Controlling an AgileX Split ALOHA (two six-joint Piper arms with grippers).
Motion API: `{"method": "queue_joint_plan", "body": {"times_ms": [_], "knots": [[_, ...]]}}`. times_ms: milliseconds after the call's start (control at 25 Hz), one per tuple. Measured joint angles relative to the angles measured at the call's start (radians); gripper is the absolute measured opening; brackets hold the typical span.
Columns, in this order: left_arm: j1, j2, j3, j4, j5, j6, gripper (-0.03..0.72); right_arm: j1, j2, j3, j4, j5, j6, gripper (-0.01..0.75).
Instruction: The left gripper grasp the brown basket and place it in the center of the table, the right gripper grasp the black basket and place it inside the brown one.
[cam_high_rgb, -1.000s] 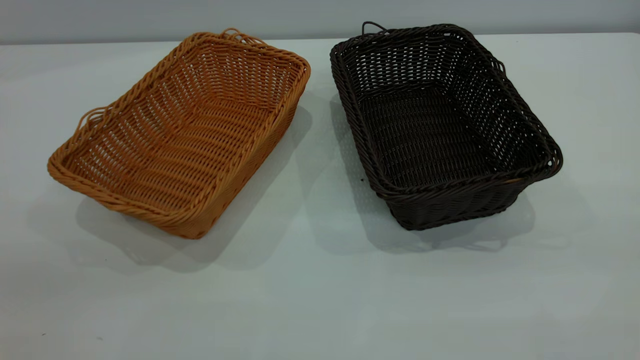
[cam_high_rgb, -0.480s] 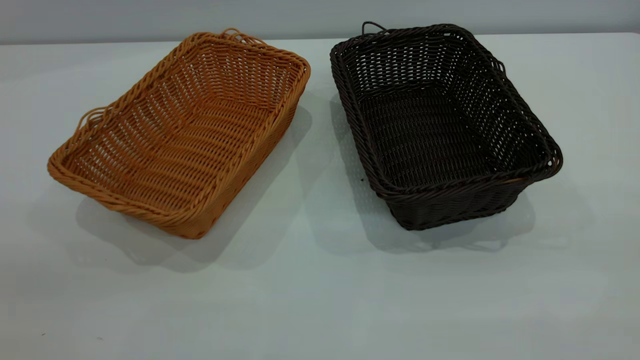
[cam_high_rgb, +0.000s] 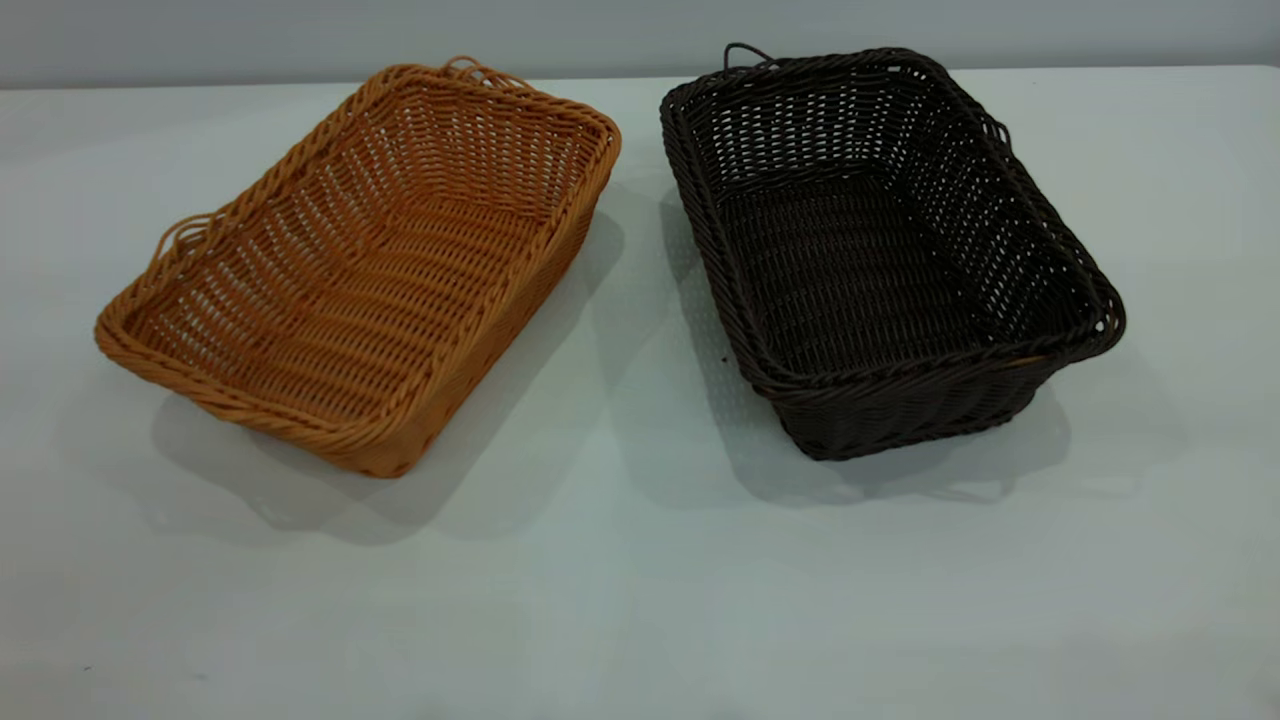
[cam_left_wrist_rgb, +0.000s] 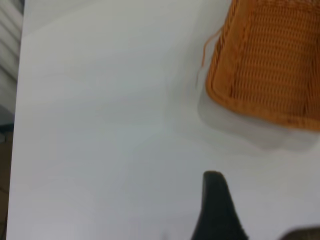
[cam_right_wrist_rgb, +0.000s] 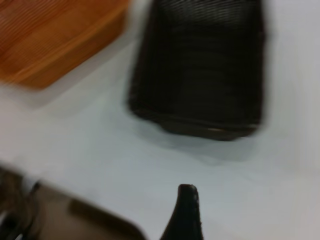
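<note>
The brown basket (cam_high_rgb: 370, 260) stands on the left half of the table (cam_high_rgb: 640, 580), slanted, with loop handles at its far short end and its left long side. Its corner also shows in the left wrist view (cam_left_wrist_rgb: 270, 60). The black basket (cam_high_rgb: 880, 250) stands upright on the right half, apart from the brown one, and also shows in the right wrist view (cam_right_wrist_rgb: 200, 70). Neither gripper shows in the exterior view. My left gripper (cam_left_wrist_rgb: 260, 215) is open and empty above bare table, short of the brown basket. My right gripper (cam_right_wrist_rgb: 186, 215) hangs above bare table, short of the black basket.
A narrow strip of bare table separates the two baskets. The table's edge (cam_left_wrist_rgb: 17, 125) shows in the left wrist view, with dark floor beyond it. A grey wall (cam_high_rgb: 640, 30) runs behind the table.
</note>
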Motion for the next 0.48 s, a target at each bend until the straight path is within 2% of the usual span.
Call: {"method": "queue_joint_plan", "body": {"times_ms": [120, 240, 320, 400, 480], "knots": [[0.0, 0.162, -0.026, 0.0, -0.145, 0.0, 0.472, 0.0, 0.18, 0.0, 0.231, -0.065, -0.247, 0.591], [0.0, 0.294, -0.049, 0.0, -0.249, 0.001, 0.482, 0.0, 0.362, 0.0, 0.426, -0.13, -0.391, 0.591], [0.0, 0.373, -0.063, 0.0, -0.306, 0.002, 0.483, 0.007, 0.481, 0.0, 0.491, -0.151, -0.439, 0.591], [0.0, 0.44, -0.077, 0.0, -0.363, 0.002, 0.484, 0.061, 0.601, 0.0, 0.53, -0.185, -0.456, 0.591], [0.0, 0.504, -0.092, 0.001, -0.415, 0.002, 0.485, 0.156, 0.706, -0.005, 0.557, -0.247, -0.458, 0.591]]}}
